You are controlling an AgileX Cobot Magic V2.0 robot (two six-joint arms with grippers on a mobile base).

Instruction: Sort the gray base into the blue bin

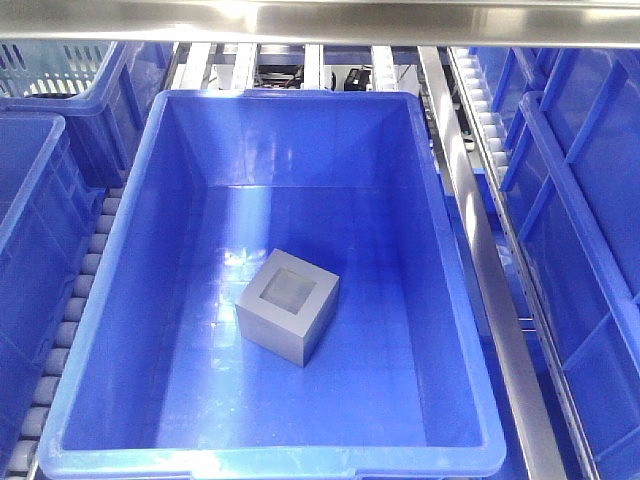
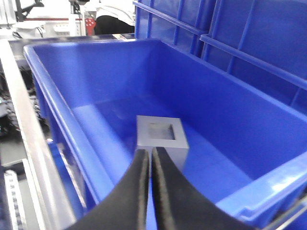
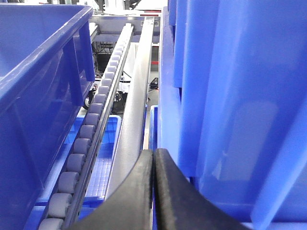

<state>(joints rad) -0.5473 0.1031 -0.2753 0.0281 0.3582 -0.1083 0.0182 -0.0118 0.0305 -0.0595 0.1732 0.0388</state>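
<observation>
The gray base (image 1: 288, 306) rests on the floor of the blue bin (image 1: 120, 300), a little left of its middle, with its square recess facing up. It also shows in the left wrist view (image 2: 160, 138), inside the same bin (image 2: 225, 100). My left gripper (image 2: 151, 154) is shut and empty, in front of the bin and well short of the block. My right gripper (image 3: 153, 154) is shut and empty, outside the bin over a steel rail. Neither gripper shows in the front view.
Other blue totes stand at the left (image 1: 30, 210) and right (image 1: 590, 250). A pale slatted basket (image 1: 45, 65) sits at the back left. Roller tracks (image 3: 81, 148) and a steel rail (image 3: 134, 120) run beside the bin. A metal bar (image 1: 320, 20) crosses overhead.
</observation>
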